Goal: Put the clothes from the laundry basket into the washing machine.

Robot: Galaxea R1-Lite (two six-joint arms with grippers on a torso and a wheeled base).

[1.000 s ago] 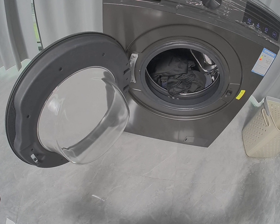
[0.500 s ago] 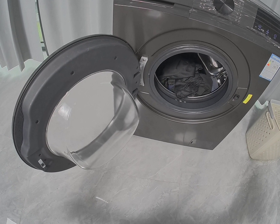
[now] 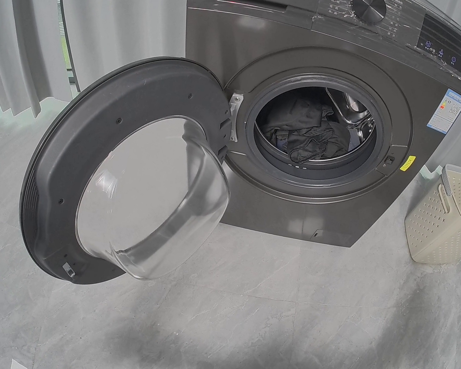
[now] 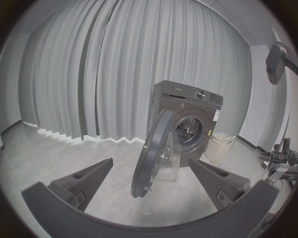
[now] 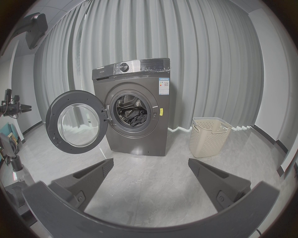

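Dark clothes (image 3: 303, 130) lie bunched inside the washing machine (image 3: 295, 216), its door (image 3: 77, 127) open to the left; the laundry basket (image 3: 438, 228) stands to the right. The left gripper (image 4: 149, 161) and right gripper (image 5: 150, 161) hang near, fingers spread and empty. Such cloth looks light and limp, best pinched at a raised fold.

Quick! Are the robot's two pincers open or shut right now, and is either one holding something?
Left pincer: open, holding nothing.
Right pincer: open, holding nothing.
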